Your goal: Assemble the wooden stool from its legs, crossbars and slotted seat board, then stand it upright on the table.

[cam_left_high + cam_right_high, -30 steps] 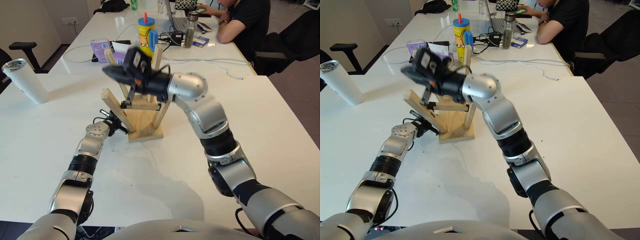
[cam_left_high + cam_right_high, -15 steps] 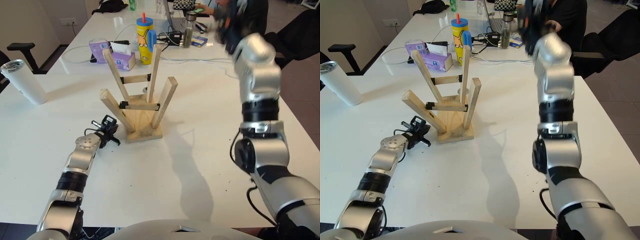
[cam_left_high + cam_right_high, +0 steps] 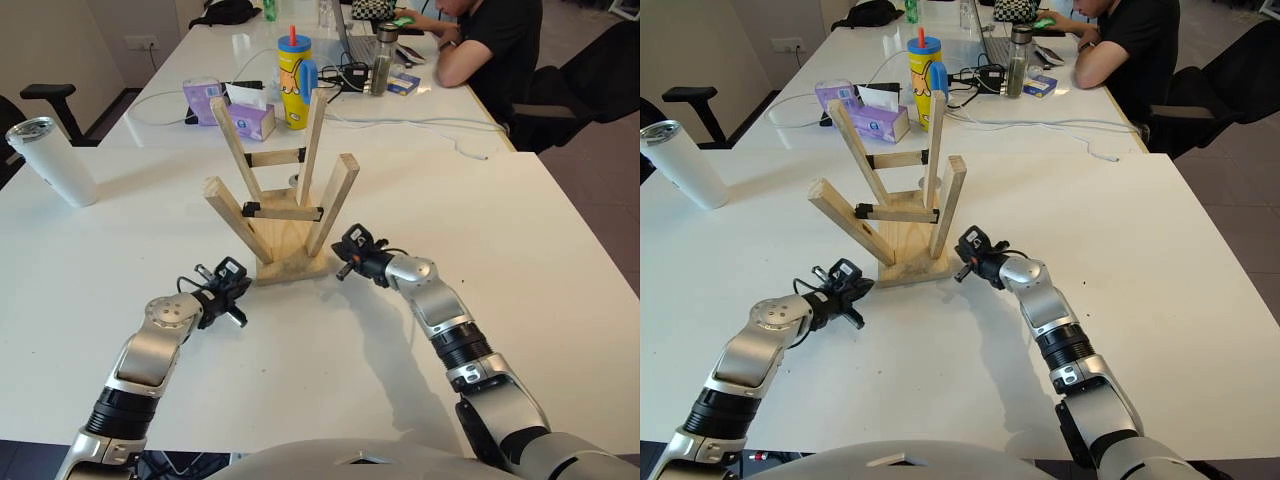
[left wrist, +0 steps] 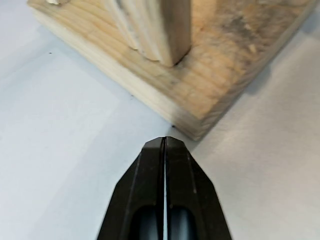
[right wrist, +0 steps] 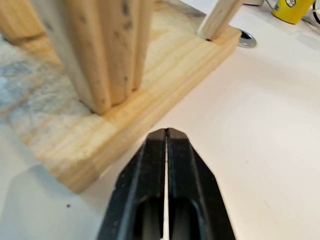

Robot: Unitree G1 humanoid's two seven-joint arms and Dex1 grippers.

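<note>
While the stool (image 3: 285, 195) stands upside down near the middle of the white desk (image 3: 545, 250), its seat board (image 3: 292, 264) lies flat on the desk top. Four legs (image 3: 336, 200) rise from it and splay outward. Two crossbars show between the legs: one (image 3: 276, 157) about halfway up the far pair, the other (image 3: 286, 212) about as high on the near pair. The left fingers (image 4: 150, 175) are pressed flat together with nothing between them. Their tip points at the near left corner of the seat board, just beside it, with a sliver of desk showing between. The right fingers (image 5: 150, 165) are likewise closed tight and hold nothing. They lie low over the desk just beside the board's near right corner, below the nearest right leg; whether they touch the wood cannot be told. Farther out, a white tumbler (image 3: 50, 160) stands at the far left of the desk. A purple tissue box (image 3: 250, 120) and a yellow cup (image 3: 293, 70) with a red straw sit beyond the stool
</note>
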